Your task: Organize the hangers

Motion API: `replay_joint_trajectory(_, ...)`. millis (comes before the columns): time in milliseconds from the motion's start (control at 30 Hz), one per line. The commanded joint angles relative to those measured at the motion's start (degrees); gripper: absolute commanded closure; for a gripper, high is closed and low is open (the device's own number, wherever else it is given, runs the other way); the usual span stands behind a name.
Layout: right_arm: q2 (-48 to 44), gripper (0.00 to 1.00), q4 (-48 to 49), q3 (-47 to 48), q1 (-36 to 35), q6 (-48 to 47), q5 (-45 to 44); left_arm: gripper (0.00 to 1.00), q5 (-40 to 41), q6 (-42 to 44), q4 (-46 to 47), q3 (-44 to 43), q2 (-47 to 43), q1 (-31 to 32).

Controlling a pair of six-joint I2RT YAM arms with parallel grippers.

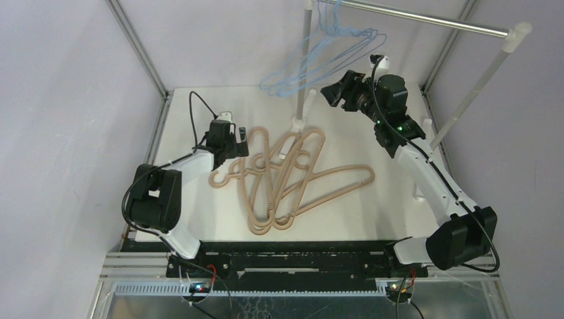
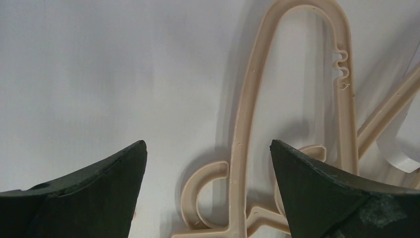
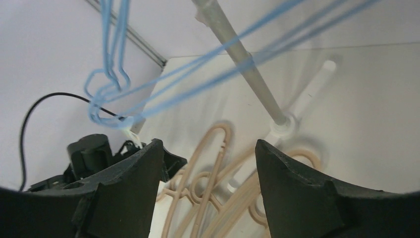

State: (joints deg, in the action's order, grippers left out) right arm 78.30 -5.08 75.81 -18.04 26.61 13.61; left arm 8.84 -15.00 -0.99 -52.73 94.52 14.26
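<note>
Hovering wide open over tan hangers [image 2: 244,124], L gripper [image 2: 208,148] is likely prepping pickup; R gripper [image 3: 209,148], 1 o'clock, is gaping empty by blue hangers [image 3: 198,86].

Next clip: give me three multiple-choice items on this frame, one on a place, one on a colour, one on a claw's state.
1. Where do the blue hangers hang? A on the rail; B on the left arm; C on the floor.
2. What colour are the hangers lying on the table? A black; B tan; C red.
3. The left claw is: A shut on a hanger; B shut, empty; C open.
Key: 1 A, hooks sit over the rail; 2 B, a tan pile; 3 C, it gapes wide.
</note>
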Motion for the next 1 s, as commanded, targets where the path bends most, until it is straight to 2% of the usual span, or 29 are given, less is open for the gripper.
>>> replay_joint_trajectory(0, -4.06, 0.24, -3.26, -1.99, -0.41, -3.32, -6.22, 0.01, 0.16, 0.16, 1.62, -2.22, -0.12, 0.34)
replay_joint_trajectory(133, -8.36, 0.24, -6.22, -4.7, -1.68, -5.16, -10.91, 0.01, 0.29, 0.19, 1.62, -2.11, -0.13, 0.39)
replay_joint_trajectory(233, -11.48, 0.24, -12.07, -6.42, -5.63, -6.96, -16.4, 0.01, 0.44, 0.08, 1.61, -2.11, -0.13, 0.36)
replay_joint_trajectory(367, -15.67, 0.25, -15.49, -13.61, -12.97, -7.42, -20.56, 0.0, 1.25, -0.47, 1.42, -2.36, -0.08, 0.34)
replay_joint_trajectory(533, -18.59, 0.26, -14.97, -24.23, -23.94, -6.17, -24.39, 0.0, 1.58, -1.66, 0.73, -2.32, -0.54, -0.16)
replay_joint_trajectory(700, -15.19, 0.27, -13.3, -27.92, -30.34, -4.13, -23.92, 0.0, 0.07, -6.08, 0.46, -0.12, -4.48, -0.46)
replay_joint_trajectory(833, -13.62, 0.27, -10.25, -28.32, -30.82, -4.57, -22.76, 0.0, -0.61, -11.8, 0.43, 3.84, -10.14, 0.93)
replay_joint_trajectory(967, -10.97, 0.28, -6.79, -27.88, -31.4, -5.73, -18.63, 0.01, 3.8, -15.97, -3.04, 7.23, -15.77, 3.19)
